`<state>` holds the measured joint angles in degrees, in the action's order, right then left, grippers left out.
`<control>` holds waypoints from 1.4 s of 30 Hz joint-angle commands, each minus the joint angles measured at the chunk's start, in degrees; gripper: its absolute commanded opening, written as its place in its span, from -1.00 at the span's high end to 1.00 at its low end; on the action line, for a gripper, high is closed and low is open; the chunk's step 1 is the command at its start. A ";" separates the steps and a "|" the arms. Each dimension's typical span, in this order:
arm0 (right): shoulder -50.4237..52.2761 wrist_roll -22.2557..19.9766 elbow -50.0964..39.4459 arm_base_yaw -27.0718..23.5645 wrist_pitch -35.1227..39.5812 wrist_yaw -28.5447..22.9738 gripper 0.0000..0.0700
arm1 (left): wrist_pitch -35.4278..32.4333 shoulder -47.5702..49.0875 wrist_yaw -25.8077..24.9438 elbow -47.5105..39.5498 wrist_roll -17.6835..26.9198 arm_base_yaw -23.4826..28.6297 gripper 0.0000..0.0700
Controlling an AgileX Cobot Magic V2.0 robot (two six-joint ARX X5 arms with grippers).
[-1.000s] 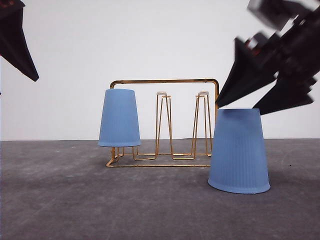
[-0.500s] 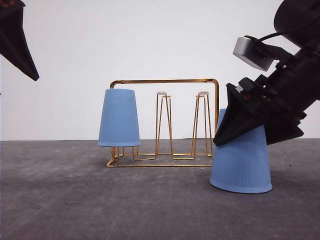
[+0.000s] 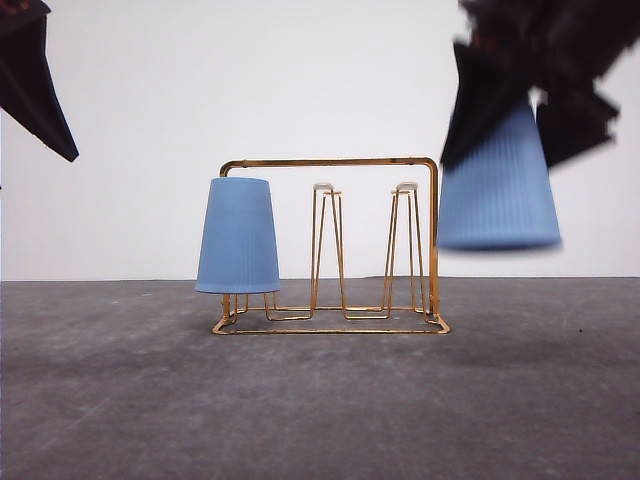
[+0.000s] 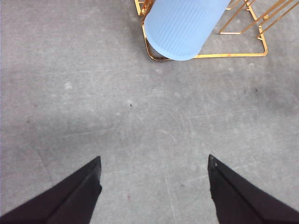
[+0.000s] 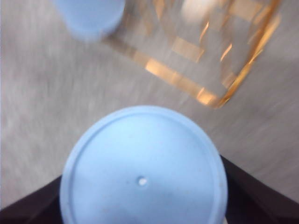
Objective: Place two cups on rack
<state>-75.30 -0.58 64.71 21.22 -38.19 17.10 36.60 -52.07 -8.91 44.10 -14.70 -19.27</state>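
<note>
Lifted by right gripper (image 3: 520, 130), one cup (image 3: 498, 190); another (image 3: 238, 237) racked.

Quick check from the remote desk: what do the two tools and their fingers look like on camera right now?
Both are matte black. The left tool ends in two plain fingers tapering like wedges to sharp points, with no markings or cables visible. The right tool is motion-blurred in the front view: dark, angular, pointed finger shapes, with further detail unreadable.
</note>
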 commanded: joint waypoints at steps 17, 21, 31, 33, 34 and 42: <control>-11.59 -1.62 7.47 0.73 19.36 -3.65 -0.09 | -0.62 -0.39 0.09 0.74 -0.39 -0.24 -0.19; -16.08 -1.77 7.47 0.73 22.03 -3.65 -0.09 | -0.59 -0.39 0.09 0.74 -0.39 -0.24 -0.19; -24.19 -1.55 7.47 0.96 22.14 -3.52 -0.47 | -0.57 -0.39 0.09 0.74 -0.42 -0.24 -0.19; -24.29 -1.39 7.48 1.20 21.93 -3.54 -0.65 | -0.52 -0.39 0.09 0.74 -0.39 -0.24 -0.19; -24.23 -1.22 7.60 1.35 21.71 -3.49 -0.72 | -0.52 -0.39 0.09 0.74 -0.39 -0.24 -0.19; -21.17 2.03 15.65 1.41 4.73 -3.63 -0.80 | -0.30 -0.39 0.09 0.74 -0.37 -0.24 -0.19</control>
<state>-97.48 -0.11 77.84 22.35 -30.99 13.45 36.62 -52.07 -8.91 44.10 -14.70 -19.27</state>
